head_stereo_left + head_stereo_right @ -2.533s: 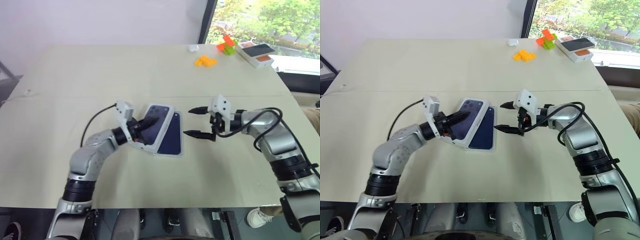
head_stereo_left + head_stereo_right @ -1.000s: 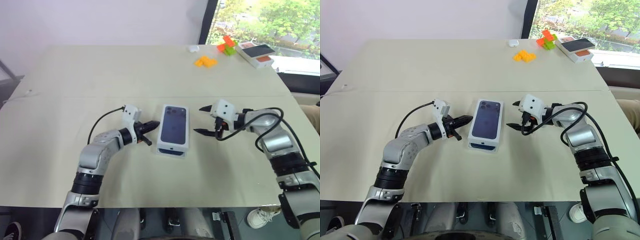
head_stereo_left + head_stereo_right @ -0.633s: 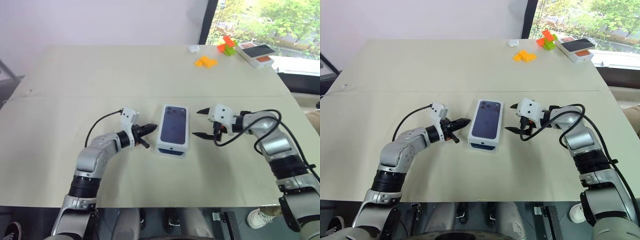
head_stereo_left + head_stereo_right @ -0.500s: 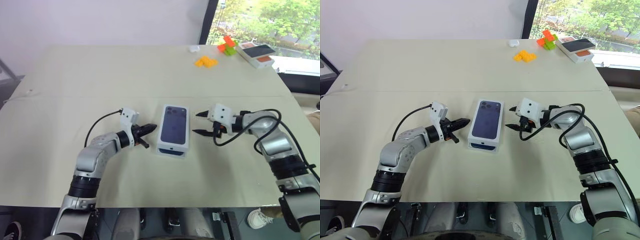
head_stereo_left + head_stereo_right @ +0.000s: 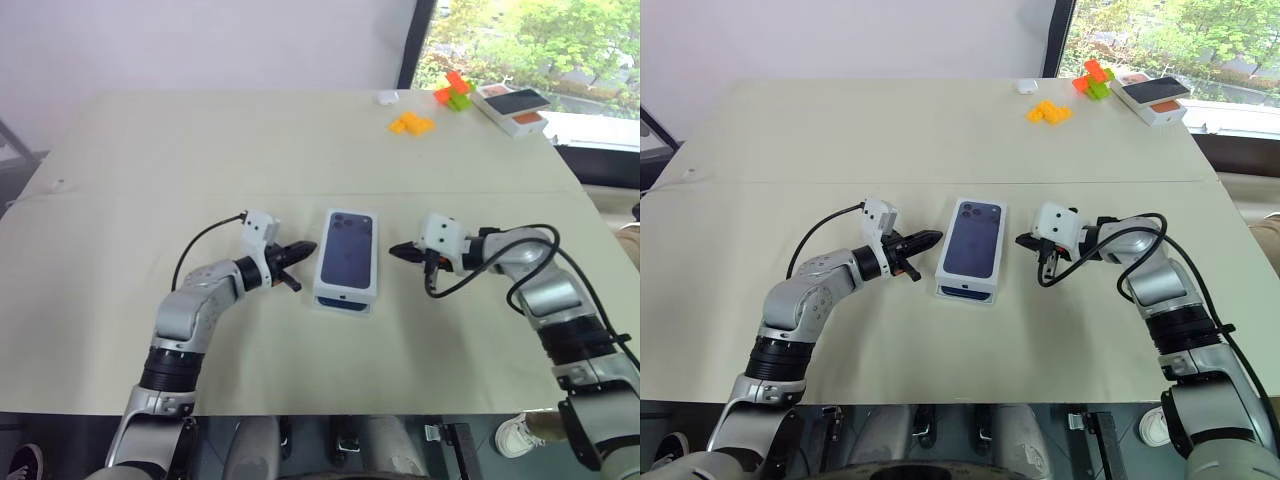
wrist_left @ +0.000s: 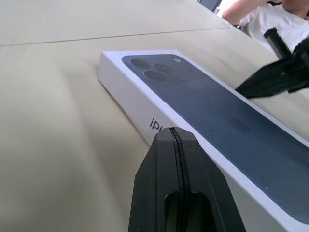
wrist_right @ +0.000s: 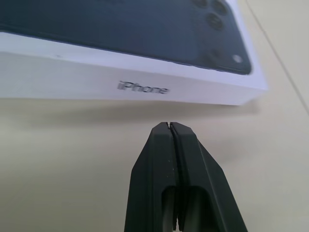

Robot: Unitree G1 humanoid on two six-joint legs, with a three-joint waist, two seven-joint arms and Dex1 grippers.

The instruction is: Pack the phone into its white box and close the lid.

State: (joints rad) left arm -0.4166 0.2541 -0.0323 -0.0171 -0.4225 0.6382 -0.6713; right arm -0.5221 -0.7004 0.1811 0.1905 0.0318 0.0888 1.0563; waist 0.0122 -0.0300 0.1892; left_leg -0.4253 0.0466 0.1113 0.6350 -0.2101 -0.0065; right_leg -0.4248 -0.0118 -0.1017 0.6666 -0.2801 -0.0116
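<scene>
The white box (image 5: 342, 299) lies in the middle of the table with the lid (image 5: 348, 250) resting out of line on it, dark blue phone picture facing up. A strip of the phone itself shows at the near end. My left gripper (image 5: 300, 250) hovers just left of the box, shut and empty, its tip (image 6: 176, 133) close to the lid's (image 6: 217, 111) long side. Just right of the box, my right gripper (image 5: 394, 250) is shut on nothing. Its tip (image 7: 170, 126) points at the lettered side wall (image 7: 140, 82) without touching it.
Orange blocks (image 5: 411, 123), a green-and-orange block stack (image 5: 455, 90) and a white-and-orange box with a dark top (image 5: 512, 105) sit at the far right of the table. A small white object (image 5: 386, 97) lies nearby. A person in white (image 6: 289, 19) sits beyond the table.
The lid, tilted in my left gripper earlier, now rests out of line on the box, and that gripper has let go and drawn back. My right gripper has gone from open to shut.
</scene>
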